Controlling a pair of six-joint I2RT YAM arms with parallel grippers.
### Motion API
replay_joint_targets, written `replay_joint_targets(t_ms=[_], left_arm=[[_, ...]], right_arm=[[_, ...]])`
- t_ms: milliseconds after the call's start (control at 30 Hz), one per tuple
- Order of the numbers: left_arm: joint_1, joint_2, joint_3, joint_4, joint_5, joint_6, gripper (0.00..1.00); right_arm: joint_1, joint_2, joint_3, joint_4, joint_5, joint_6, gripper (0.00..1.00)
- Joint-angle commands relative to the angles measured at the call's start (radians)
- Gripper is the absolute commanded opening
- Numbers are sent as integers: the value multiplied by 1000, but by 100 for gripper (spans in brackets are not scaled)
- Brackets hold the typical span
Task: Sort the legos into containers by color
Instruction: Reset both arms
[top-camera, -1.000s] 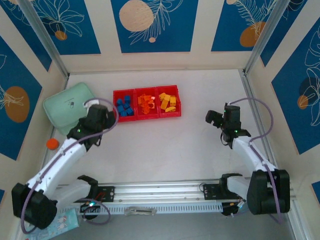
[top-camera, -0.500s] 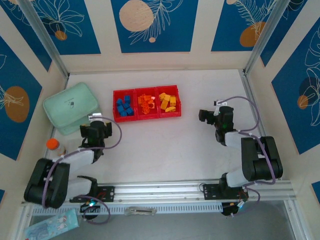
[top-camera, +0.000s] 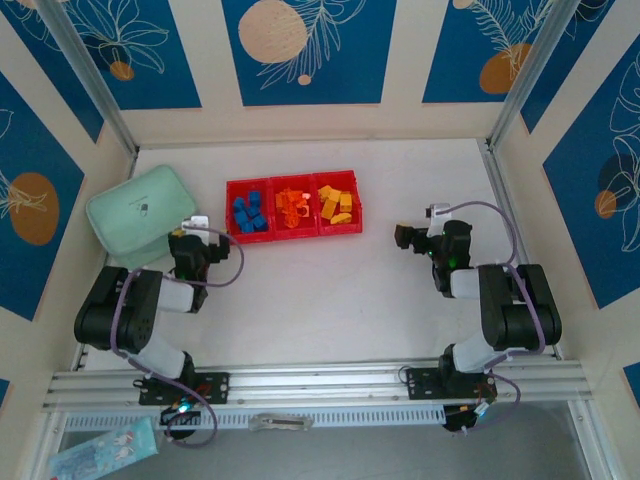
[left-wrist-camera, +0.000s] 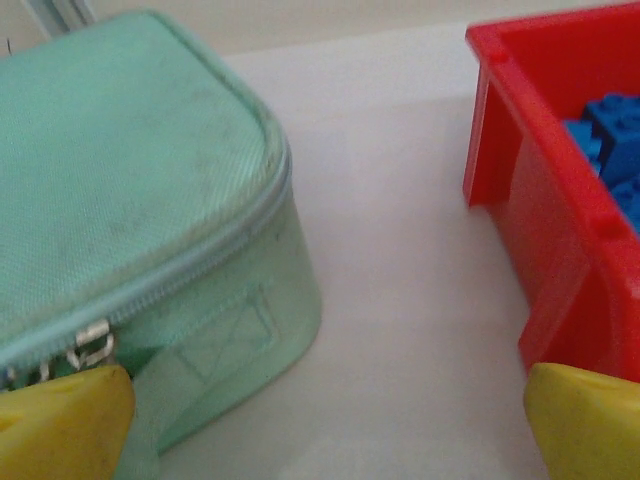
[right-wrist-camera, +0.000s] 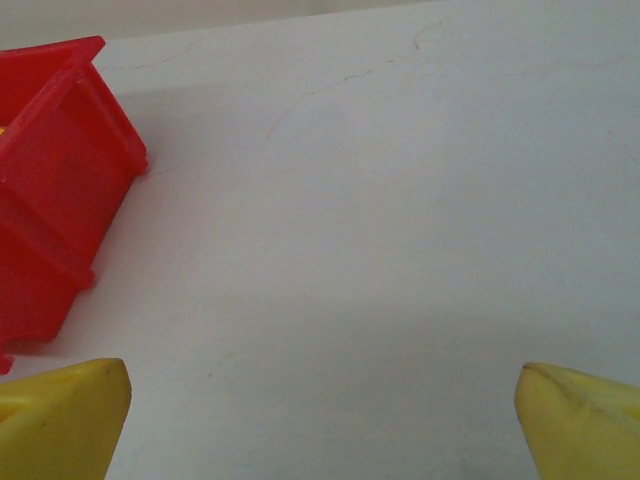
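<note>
The left tool (left-wrist-camera: 325, 425), left of the tray (top-camera: 293, 234), and the right tool (right-wrist-camera: 320, 420), right of it, both gaped empty; legos (top-camera: 292, 207) lay color-sorted inside it.

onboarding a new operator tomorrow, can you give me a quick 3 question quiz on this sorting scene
1. Multiple choice: in the top view, what colour are the legos in the left compartment of the red tray? A orange, B blue, C yellow-orange.
2. True or false: the mint-green case is pressed against the red tray.
3. Fill the blank: the yellow-orange legos lie in the ___ compartment.

Key: 1 B. 2 false, a strip of bare table lies between them. 3 right.
</note>
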Motion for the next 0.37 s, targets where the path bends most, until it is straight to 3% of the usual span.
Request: replay_joint_targets(t_ms=[0,333], left_arm=[[13,0,17,21,25,-8,99],[12,2,18,29,34,-2,99]], right_arm=[[0,-5,17,17,-18,-6,99],[-2,-6,17,14,-20,-5,99]])
